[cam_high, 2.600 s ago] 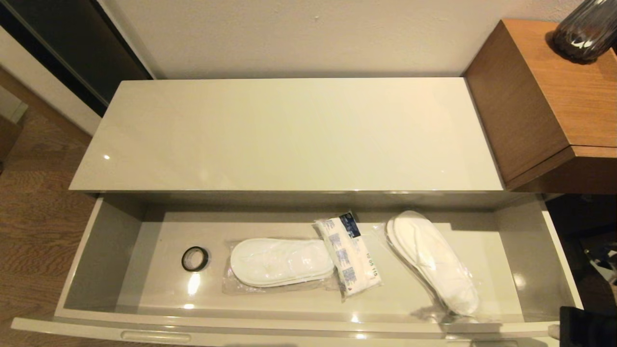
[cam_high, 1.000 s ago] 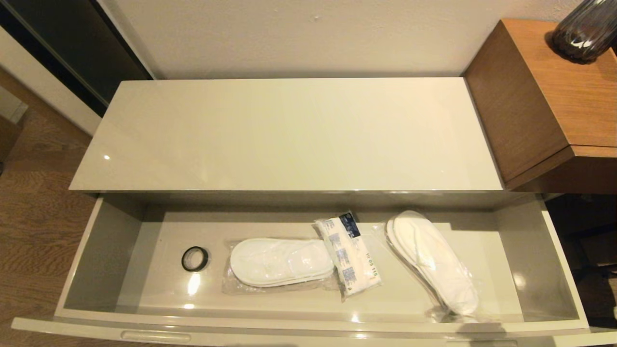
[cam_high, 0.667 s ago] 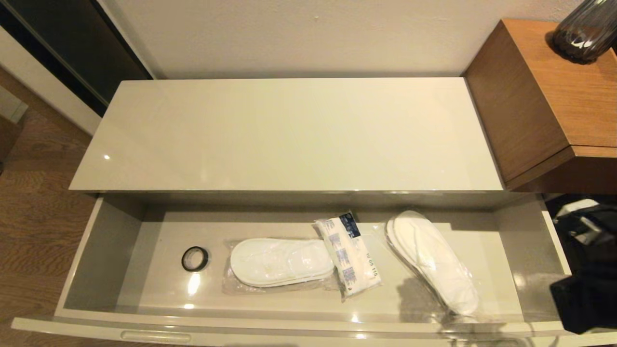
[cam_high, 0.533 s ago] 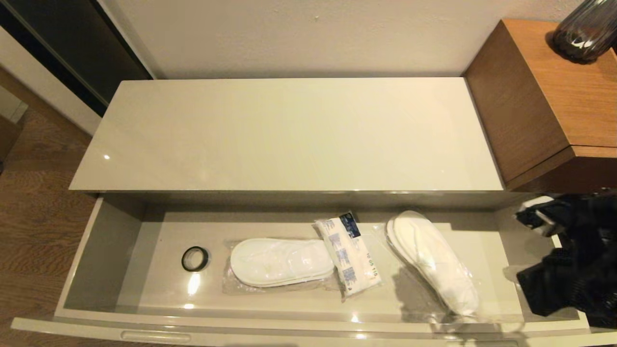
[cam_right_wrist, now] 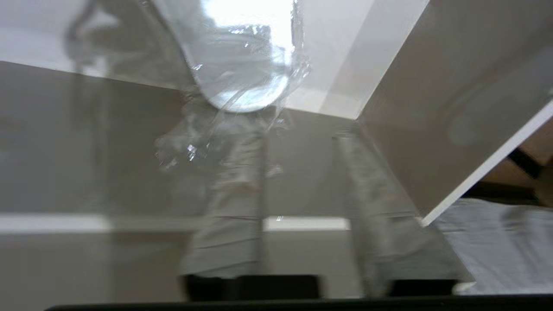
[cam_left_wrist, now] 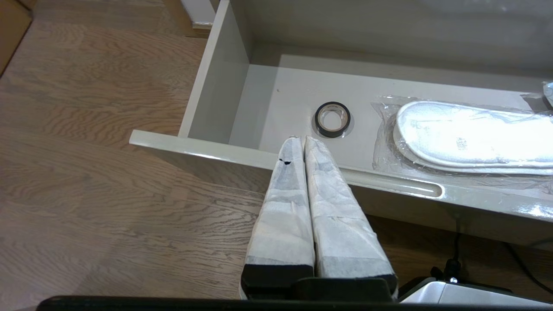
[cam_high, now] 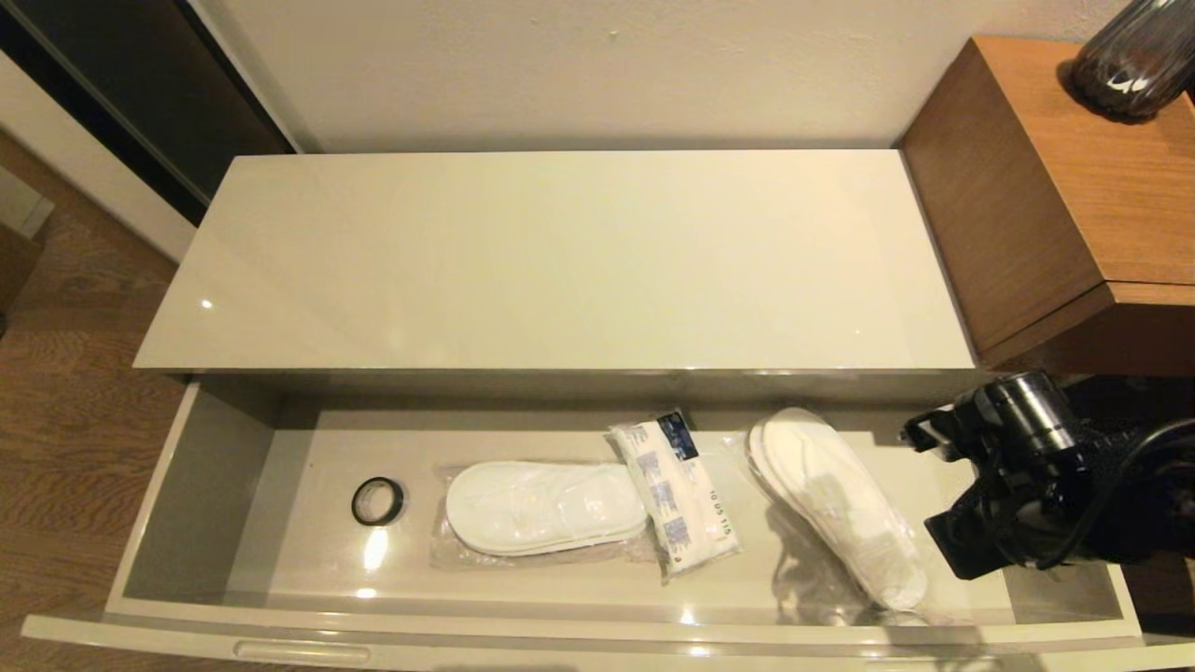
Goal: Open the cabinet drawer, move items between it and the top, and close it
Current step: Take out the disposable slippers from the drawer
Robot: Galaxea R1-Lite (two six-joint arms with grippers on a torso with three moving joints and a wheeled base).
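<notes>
- Presently the cabinet drawer [cam_high: 201,485] stands pulled fully out, with all the items lying on its floor and the top [cam_high: 560,261] behind it bare.
- Right gripper [cam_right_wrist: 302,142]: its arm reaches in over the drawer's right end; in the right wrist view the two wrapped fingers [cam_right_wrist: 233,194] stand spread with a clear gap, holding nothing, their tips just short of the heel of the bagged slippers [cam_high: 840,504].
- Left gripper [cam_left_wrist: 300,140]: parked in front of the drawer's left part, fingers pressed together, empty, above the front rim near the black ring [cam_high: 377,501].
- Remaining items: a second slipper pair [cam_high: 546,509] lies flat mid-drawer, and the blue-printed packet [cam_high: 677,490] lies between the two pairs, touching the middle pair's bag.
- Step in hand, as judged: approach to pick the right-hand slippers. Recommended: lower the fingers to straddle the slipper stack across its narrow width, not the loose plastic alone, which would likely slip or tear.
- The slippers lie slantwise; the wrist should be aligned to that slant before closing.
- Edges: the drawer's right wall [cam_high: 1027,476] is near the arm, and the overhanging front edge of the top sits above the drawer's rear; lift straight up before carrying back.
- Open room: the top offers wide free surface; the brown wooden unit [cam_high: 1055,196] bounds its right end.
</notes>
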